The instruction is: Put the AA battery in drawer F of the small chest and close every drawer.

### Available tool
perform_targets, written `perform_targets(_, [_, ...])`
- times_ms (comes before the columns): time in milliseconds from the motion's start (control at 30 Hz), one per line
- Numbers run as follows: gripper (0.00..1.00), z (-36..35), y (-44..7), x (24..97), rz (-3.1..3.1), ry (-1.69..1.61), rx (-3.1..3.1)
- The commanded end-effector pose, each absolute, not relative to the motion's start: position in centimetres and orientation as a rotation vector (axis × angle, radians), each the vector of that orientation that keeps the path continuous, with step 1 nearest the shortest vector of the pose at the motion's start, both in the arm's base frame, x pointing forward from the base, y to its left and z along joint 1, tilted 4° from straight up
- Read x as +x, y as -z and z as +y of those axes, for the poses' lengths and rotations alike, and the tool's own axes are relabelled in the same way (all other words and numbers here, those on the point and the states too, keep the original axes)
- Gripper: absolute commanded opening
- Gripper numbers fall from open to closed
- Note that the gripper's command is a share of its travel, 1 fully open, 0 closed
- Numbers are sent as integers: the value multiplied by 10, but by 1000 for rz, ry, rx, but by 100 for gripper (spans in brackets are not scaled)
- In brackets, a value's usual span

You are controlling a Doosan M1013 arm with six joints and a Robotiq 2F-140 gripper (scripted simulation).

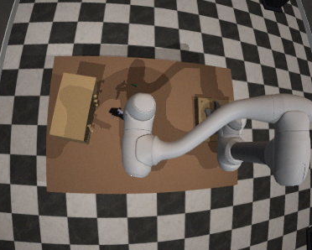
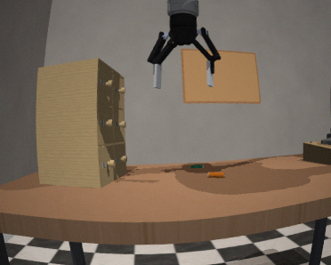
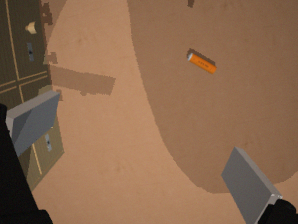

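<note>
The AA battery [image 2: 216, 174] is a small orange cylinder lying on the table to the right of the chest. In the wrist view it [image 3: 201, 62] lies at the upper right. The small wooden chest [image 2: 76, 124] stands at the table's left end, also in the overhead view [image 1: 72, 106]. Its knobbed drawer fronts [image 2: 115, 124] face right and all look pushed in. The drawer letters are too small to read. My gripper [image 2: 182, 76] hangs high above the table, open wide and empty, between the chest and the battery; its fingers frame the wrist view [image 3: 141, 152].
A small green object [image 2: 196, 166] lies on the table behind the battery. The arm's wooden base block [image 2: 320, 153] stands at the table's right end. An orange board [image 2: 221, 76] hangs on the back wall.
</note>
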State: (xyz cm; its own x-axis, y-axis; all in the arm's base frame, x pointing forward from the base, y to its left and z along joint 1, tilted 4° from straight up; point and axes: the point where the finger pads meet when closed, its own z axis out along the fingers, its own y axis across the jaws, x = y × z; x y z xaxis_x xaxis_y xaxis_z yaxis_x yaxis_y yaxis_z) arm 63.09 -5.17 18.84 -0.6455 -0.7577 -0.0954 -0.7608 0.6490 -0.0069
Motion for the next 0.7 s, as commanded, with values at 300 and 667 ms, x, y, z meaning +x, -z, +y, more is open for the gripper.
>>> perform_targets(300, [100, -98, -245, 600, 2618, -53, -1605])
perform_targets(667, [100, -150, -319, 546, 2356, -70, -2001])
